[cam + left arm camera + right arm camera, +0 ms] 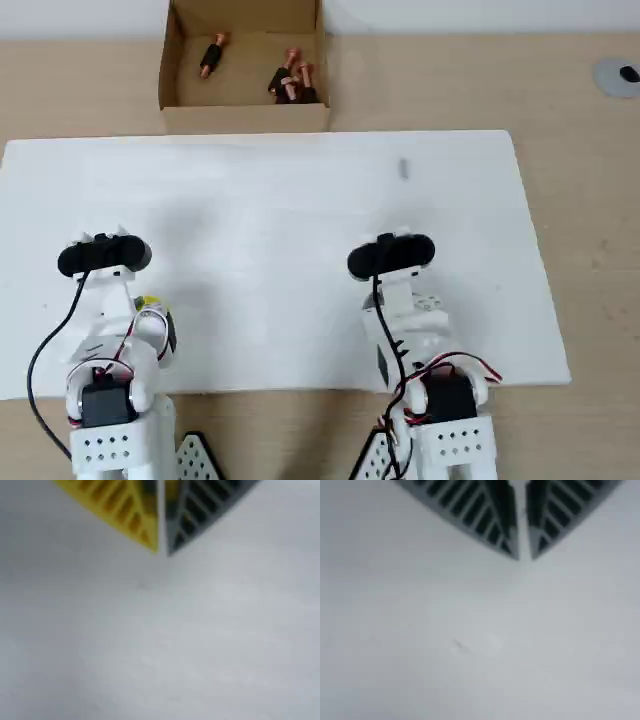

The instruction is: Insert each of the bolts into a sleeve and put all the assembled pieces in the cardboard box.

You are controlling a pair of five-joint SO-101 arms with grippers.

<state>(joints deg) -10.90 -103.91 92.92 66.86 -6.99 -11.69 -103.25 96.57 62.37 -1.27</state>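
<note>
The cardboard box (172,62) stands at the far edge of the white mat. Inside it lie assembled bolt-and-sleeve pieces: one (212,55) toward its left and three more (291,80) close together at its right. Both arms are folded back at the near edge of the mat. My left gripper (162,550), with one yellow and one grey finger, is shut just above the bare mat with nothing in it. My right gripper (524,555), with grey fingers, is shut over the mat and holds nothing either.
The white mat (300,200) covers most of the wooden table (580,150). A small faint grey mark (403,169) lies on the mat at the far right. A round grey disc (617,76) sits on the table at the far right.
</note>
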